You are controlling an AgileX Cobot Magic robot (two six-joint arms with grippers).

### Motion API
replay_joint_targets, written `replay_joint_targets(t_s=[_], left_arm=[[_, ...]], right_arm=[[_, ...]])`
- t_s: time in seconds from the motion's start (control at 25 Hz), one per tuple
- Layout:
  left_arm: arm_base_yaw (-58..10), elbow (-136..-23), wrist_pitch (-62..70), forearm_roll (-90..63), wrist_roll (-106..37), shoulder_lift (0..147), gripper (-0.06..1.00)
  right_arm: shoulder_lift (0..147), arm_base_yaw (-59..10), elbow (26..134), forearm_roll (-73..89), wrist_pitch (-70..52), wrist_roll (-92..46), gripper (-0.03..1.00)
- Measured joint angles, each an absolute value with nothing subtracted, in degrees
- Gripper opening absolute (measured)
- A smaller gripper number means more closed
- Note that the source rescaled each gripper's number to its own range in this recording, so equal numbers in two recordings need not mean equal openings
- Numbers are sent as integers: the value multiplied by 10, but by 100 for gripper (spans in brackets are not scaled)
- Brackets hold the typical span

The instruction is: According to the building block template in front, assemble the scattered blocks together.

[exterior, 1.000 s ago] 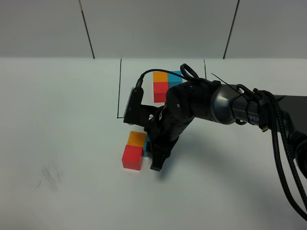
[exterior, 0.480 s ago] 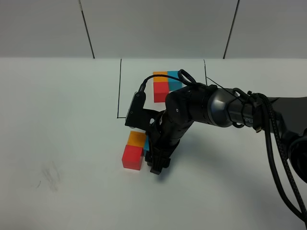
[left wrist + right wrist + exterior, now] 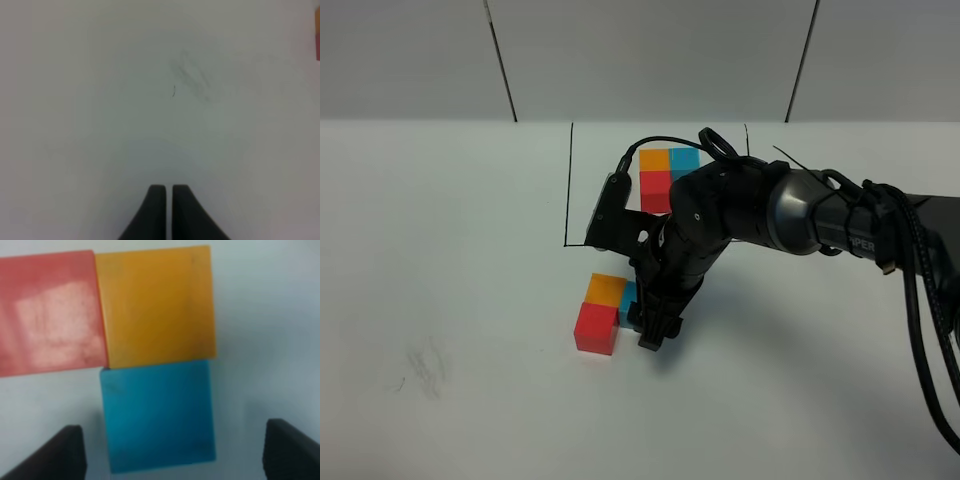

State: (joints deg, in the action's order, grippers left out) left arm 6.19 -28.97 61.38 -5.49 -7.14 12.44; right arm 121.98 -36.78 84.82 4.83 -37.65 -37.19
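— Three loose cubes: red block (image 3: 50, 315), orange block (image 3: 155, 305), blue block (image 3: 157, 415), pressed together on the surface (image 3: 450, 250) near the template (image 3: 660, 180).

— Light, rigid, probably slick (pinch flat opposite faces). The right claw (image 3: 172, 452) straddles blue, spread wide, gripping nothing; the left claw (image 3: 167, 207) is closed, empty.
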Motion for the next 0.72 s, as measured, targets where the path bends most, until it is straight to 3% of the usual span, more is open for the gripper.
replay_joint_targets(t_s=[0.72], left_arm=[[62, -290, 614, -55, -71, 124, 1]], right_arm=[[1092, -349, 848, -32, -483, -280, 85]])
